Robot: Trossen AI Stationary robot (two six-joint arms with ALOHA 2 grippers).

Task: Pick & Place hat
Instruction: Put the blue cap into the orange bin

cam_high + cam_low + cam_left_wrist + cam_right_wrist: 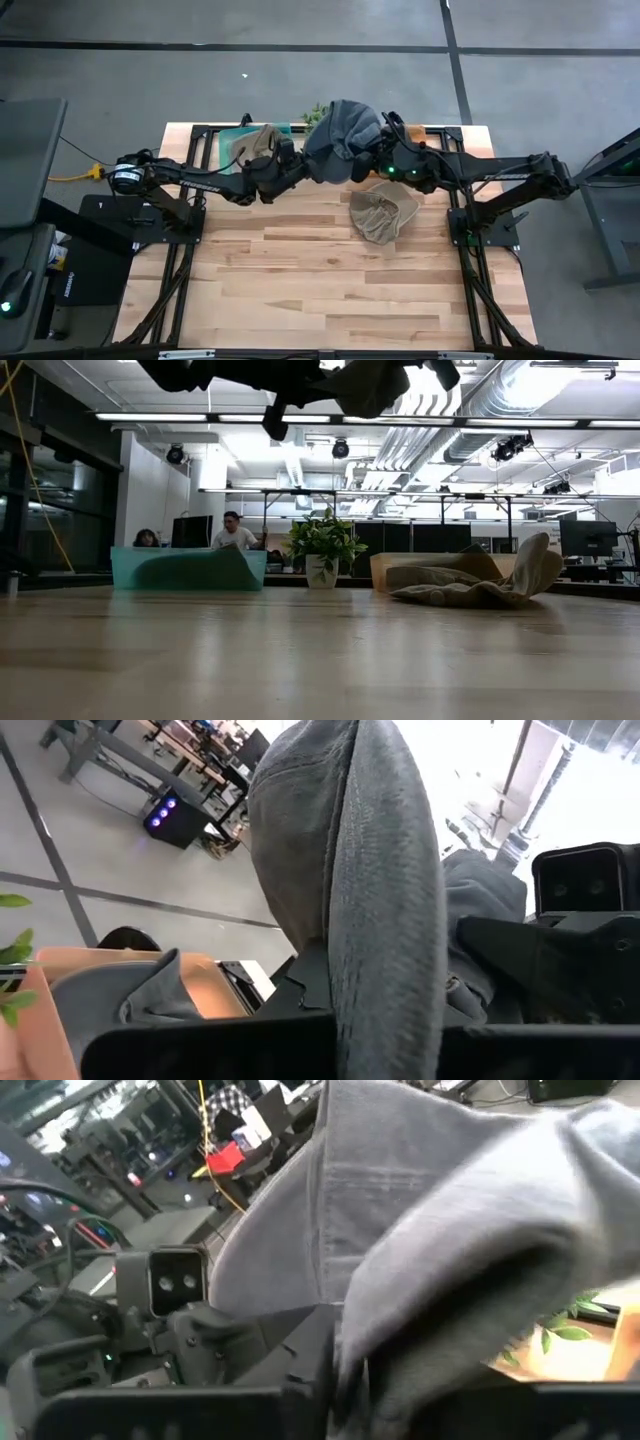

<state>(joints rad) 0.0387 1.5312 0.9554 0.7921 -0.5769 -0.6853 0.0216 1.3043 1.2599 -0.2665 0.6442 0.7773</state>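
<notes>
Your left pincer [300, 165] is clamped on the floppy grey hat [342, 140], so grab its stiffer brim; can't tell the right pincer's state.

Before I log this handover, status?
Left gripper shut on grey hat, held high. Right gripper at hat, jaws unclear. Tan hat lies on table below.

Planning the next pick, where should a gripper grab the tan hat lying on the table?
Grip the tan hat by its upturned edge, which stands up on the right in the low view, coming from above. The rest lies crumpled and low on the table, offering less to pinch.
</notes>
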